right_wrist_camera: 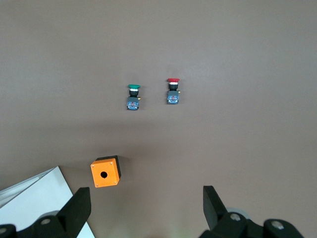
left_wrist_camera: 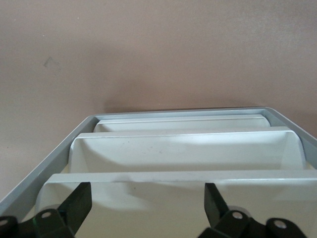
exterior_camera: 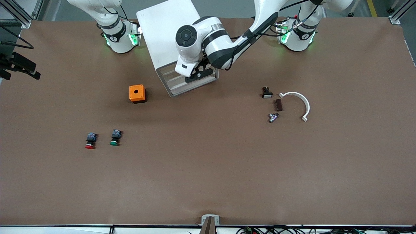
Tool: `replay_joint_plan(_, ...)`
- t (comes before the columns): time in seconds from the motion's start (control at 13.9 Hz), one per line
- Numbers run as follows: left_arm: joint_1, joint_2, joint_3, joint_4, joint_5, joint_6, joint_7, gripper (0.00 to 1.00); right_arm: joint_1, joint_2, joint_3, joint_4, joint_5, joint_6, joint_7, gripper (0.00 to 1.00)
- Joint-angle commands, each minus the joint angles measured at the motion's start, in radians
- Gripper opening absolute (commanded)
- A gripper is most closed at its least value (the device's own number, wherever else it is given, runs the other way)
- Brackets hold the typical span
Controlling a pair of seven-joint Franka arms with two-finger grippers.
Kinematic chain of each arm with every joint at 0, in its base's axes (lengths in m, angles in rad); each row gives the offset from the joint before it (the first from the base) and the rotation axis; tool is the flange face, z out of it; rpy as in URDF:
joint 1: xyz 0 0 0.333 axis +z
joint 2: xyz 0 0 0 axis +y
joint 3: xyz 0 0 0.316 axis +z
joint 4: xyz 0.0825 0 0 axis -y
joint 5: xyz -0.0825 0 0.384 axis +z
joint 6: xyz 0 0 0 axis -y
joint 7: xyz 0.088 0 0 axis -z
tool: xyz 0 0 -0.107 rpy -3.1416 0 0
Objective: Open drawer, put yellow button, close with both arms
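- Drawer (left_wrist_camera: 183, 148) – uppermost tray of the white cabinet (exterior_camera: 169, 29) standing between the two arm bases; the left wrist view shows the trays stepped one past another.
- Left gripper (exterior_camera: 199, 73) hangs over the cabinet's front, fingers (left_wrist_camera: 74, 206) spread, nothing held.
- Right gripper (right_wrist_camera: 146, 208) is released too, high up to the side of the orange box (right_wrist_camera: 105, 172).
- Red button (exterior_camera: 90, 141) and green button (exterior_camera: 114, 137) lie side by side, nearer the front camera than that box.
- No yellow button shows anywhere.

Robot lab: brown-covered table (exterior_camera: 208, 182)
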Motion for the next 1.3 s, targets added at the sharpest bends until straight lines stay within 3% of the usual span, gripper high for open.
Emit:
replay_joint_plan(0.0,0.053,-0.049,-0.008,-0.013,0.020,-0.020,-0.007,1.00,-0.009,-0.027,0.008,-0.015,0.003,0.003,-0.009,1.00)
replay_joint_plan(0.43,0.275,-0.066,-0.010,0.046,0.198,-0.065,-0.004,1.00,0.001,-0.046,0.005,-0.033,0.000,0.015,-0.006,1.00)
replay_joint_plan(0.72,0.420,-0.095,-0.010,0.085,0.212,-0.068,0.037,1.00,0.027,-0.061,-0.031,-0.055,0.000,0.024,-0.004,1.00)
replay_joint_plan(1.23,0.641,-0.195,-0.010,0.088,0.234,-0.121,0.333,1.00,0.019,-0.084,-0.029,-0.084,0.003,0.024,0.002,1.00)
